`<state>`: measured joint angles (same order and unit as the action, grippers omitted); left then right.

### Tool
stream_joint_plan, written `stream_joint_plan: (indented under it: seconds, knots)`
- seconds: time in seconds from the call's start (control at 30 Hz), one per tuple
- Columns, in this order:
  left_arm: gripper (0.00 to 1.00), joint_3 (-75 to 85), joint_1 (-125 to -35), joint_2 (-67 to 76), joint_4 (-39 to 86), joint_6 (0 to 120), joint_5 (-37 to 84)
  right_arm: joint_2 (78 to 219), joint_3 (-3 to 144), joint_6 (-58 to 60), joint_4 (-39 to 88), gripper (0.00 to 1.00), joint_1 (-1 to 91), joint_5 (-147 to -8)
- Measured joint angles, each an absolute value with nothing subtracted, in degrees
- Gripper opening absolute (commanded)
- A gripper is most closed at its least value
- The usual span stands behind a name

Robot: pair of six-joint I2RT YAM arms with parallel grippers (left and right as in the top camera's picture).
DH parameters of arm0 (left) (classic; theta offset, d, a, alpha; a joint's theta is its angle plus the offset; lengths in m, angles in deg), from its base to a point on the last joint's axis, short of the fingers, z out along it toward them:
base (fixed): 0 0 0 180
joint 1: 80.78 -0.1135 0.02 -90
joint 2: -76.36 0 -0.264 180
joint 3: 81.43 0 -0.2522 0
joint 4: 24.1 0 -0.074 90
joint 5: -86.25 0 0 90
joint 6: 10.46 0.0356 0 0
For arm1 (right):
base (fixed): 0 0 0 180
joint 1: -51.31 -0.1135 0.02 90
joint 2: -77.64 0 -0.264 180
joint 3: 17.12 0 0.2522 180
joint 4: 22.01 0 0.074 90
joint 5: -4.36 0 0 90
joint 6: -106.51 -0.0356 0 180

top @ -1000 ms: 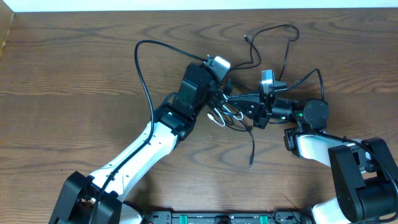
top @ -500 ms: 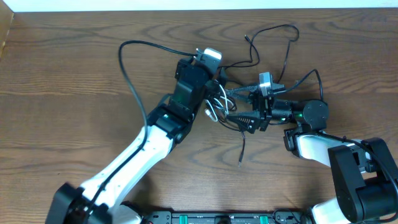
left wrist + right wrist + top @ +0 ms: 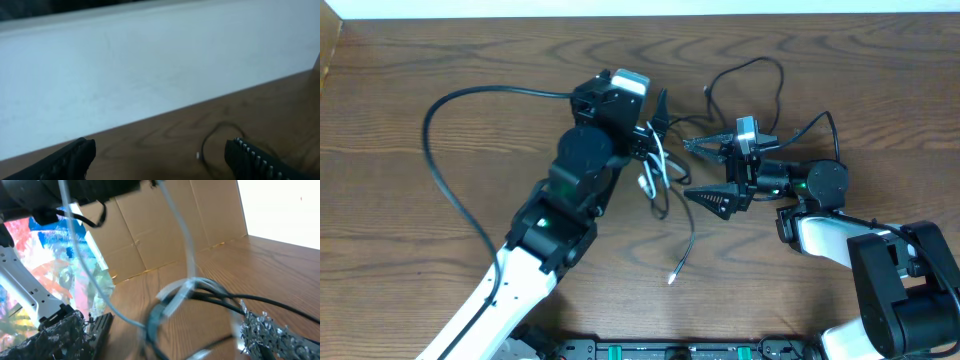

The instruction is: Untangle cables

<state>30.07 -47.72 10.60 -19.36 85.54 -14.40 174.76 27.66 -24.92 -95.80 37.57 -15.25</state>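
Observation:
A tangle of cables hangs over the table's middle. The white cable [image 3: 648, 172] loops just under my raised left gripper [image 3: 655, 125]. A black cable [image 3: 688, 235] dangles from there to a loose plug near the table. Another black cable [image 3: 760, 65] loops off to the far right. How the tangle catches on the left fingers I cannot tell. In the left wrist view the left gripper [image 3: 160, 157] is open with a white surface, table and a thin black cable [image 3: 206, 150] beyond. My right gripper [image 3: 703, 173] is open, and blurred white cable [image 3: 187, 250] and black cable [image 3: 220, 300] cross between its fingers.
The left arm's own thick black wire [image 3: 450, 110] arches wide over the table's left half. A white wall strip [image 3: 620, 8] runs along the far edge. Cardboard panels [image 3: 165, 225] stand past the table in the right wrist view. Both arm bases sit at the near edge.
My right gripper has opened and let go of the cables. The left arm has risen and swung left, carrying the tangle along. The black cable's loose end has slid left.

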Motion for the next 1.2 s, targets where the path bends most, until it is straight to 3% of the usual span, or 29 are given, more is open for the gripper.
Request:
stream_joint_plan:
  seconds: [1.07,1.13,1.17,1.2]
  knots:
    - [0.87,30.1,-47.7,1.6,-26.9,85.5,-10.9,174.8,27.7,-22.2,-96.0,0.99,32.7,-16.4]
    - [0.87,30.1,-47.7,1.6,-26.9,85.5,-10.9,174.8,27.7,-21.0,-96.0,0.93,31.4,-16.9]
    - [0.87,30.1,-47.7,1.6,-26.9,85.5,-10.9,174.8,27.7,-20.1,-96.0,0.83,30.8,-17.0]
    - [0.87,30.1,-47.7,1.6,-26.9,85.5,-10.9,174.8,27.7,-18.9,-96.0,0.64,30.2,-17.2]
